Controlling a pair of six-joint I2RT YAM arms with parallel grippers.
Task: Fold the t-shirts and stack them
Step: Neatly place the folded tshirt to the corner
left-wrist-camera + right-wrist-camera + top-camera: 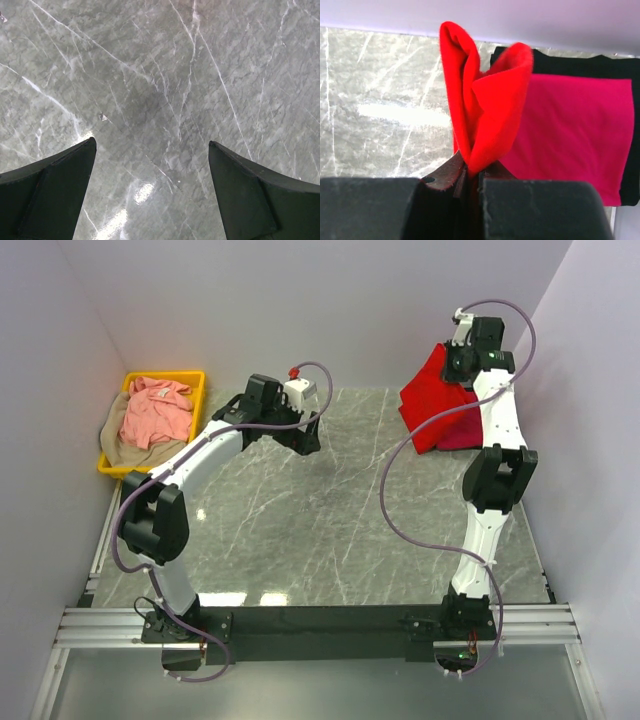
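Right claw point(471, 174) pinches red t-shirt point(492, 107) between fingers.

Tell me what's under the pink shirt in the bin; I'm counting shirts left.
Under the salmon pink shirt, tan cloth shows at the left and near edges of the yellow bin. Anything deeper is covered.

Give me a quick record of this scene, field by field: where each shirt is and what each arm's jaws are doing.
left arm: jaws open, above bare table
right arm: jaws shut on a fold of the bright red shirt, far right
crimson-magenta shirt: folded flat on a black layer
salmon pink shirt: crumpled, on top in the yellow bin
tan shirt: beneath it in the bin
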